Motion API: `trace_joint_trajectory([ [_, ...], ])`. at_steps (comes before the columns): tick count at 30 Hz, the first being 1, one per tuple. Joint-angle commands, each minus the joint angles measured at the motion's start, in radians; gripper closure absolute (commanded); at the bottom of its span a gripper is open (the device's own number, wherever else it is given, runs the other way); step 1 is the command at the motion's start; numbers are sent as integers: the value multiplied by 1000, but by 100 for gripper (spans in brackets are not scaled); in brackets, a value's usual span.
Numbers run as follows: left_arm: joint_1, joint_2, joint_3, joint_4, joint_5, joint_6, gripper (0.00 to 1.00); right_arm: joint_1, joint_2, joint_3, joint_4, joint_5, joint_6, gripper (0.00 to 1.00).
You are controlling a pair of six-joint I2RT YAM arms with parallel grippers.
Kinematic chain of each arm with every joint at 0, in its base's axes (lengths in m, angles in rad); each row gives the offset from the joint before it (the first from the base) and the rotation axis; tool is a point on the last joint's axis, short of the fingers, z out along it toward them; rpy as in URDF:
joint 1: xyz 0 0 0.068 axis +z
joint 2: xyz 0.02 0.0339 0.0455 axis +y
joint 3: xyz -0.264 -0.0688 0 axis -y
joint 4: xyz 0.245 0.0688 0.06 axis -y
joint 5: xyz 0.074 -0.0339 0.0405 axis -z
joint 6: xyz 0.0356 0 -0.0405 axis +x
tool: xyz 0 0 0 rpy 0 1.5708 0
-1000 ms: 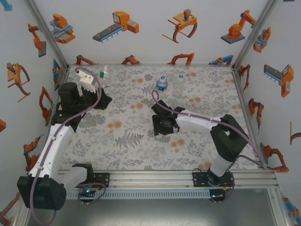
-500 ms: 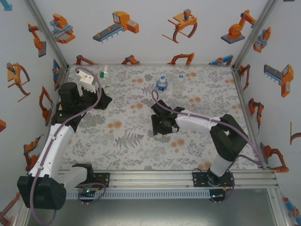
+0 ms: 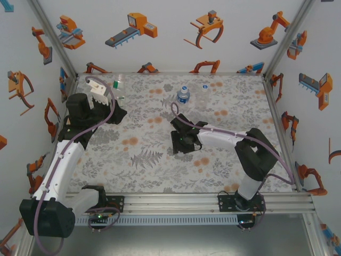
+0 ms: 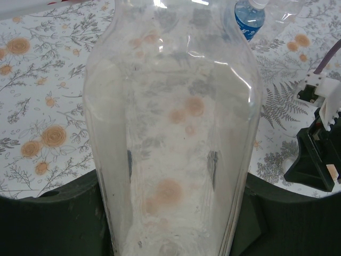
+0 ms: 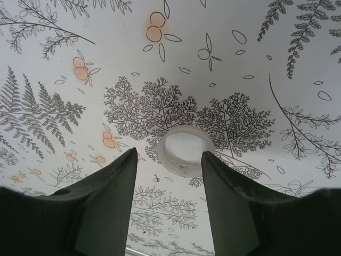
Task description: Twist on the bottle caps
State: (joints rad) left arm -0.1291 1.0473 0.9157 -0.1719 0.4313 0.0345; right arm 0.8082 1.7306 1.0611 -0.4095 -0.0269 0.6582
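**Cap pickup pending; bottle already clamped**

The step in hand was judged to be pickup of a cap by the right gripper (image 5: 168,154), for the bottle held on the left.

How it would be done well (judgement):
- The clear bottle (image 4: 170,106) should be kept firmly clamped by the left gripper (image 4: 170,224), with the neck left free.
- The right jaws were seen apart with nothing gripped. They should be moved forward, low over the table (image 5: 266,80), until the white cap (image 5: 185,149) is centred between the pads.
- The jaws should then be closed squarely on the rim. An off-centre pinch was judged likely to flip or skid the cap.

Positions:
- The clear bottle was seen gripped by its body between the left fingers.
- The blue-label bottle (image 3: 183,95) was seen at the far middle of the table, apart from both grippers.
- The cap was seen lying flat on the table just ahead of the right fingertips. It was offset toward the finger on the right of the wrist view (image 5: 229,202). Contact there could not be told.
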Motion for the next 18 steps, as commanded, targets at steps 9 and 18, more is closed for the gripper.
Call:
trace_joint_trajectory([
  [9,8,6,8,23,21,-18,98,-3,2,20,-13,4,2,50],
  [18,10,5,8,26,29,-21,98,-3,5,107,-128,67,-50,45],
])
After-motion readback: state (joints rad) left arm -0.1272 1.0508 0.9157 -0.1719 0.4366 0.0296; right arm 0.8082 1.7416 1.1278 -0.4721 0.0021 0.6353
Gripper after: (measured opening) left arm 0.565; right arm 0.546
